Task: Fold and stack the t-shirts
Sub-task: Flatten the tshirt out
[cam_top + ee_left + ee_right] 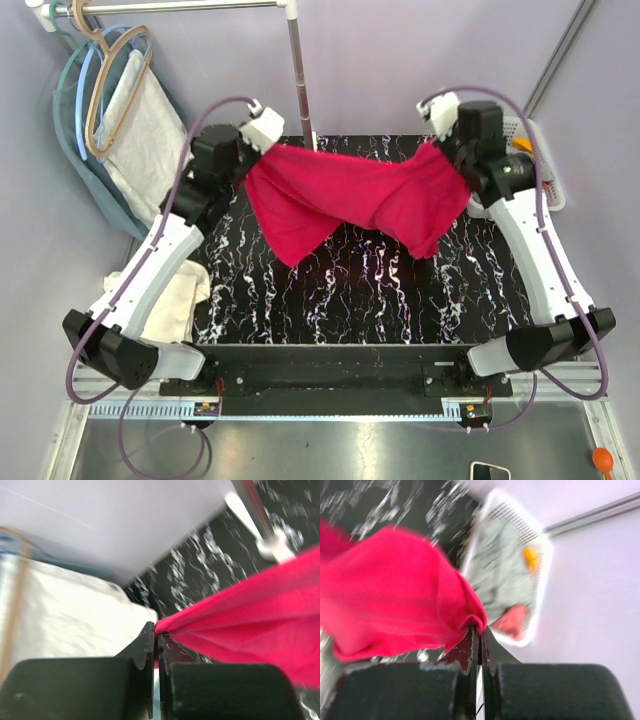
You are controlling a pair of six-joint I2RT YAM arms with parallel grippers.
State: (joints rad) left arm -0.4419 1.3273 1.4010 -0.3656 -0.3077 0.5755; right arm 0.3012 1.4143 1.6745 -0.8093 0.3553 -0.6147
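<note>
Over the far half of the black marbled tabletop [400, 300], you have the red t-shirt [350, 200] strung up between both arms. Plain crimson cotton, no print showing, bunched and creased.

- Long axis runs left to right. The top edge sags in the middle, and two loose lobes hang toward the near side, one under each grip.
- I cannot tell whether the hanging lobes touch the tabletop.
- Left pincer [155, 632]: clenched on a gathered fold at the shirt's left end.
- Right pincer [480, 630]: clenched on a bunched corner at the right end.

Around it:
- The metal rack pole [300, 80] stands at the far edge, just behind the shirt's left half.
- A cream-white shirt [175, 295] lies crumpled off the tabletop's left edge, beside the left arm.
- Hangers [115, 80] at far left carry pale and teal cloth.
- A white basket [555, 185] holding clothes sits at far right, behind the right arm.
</note>
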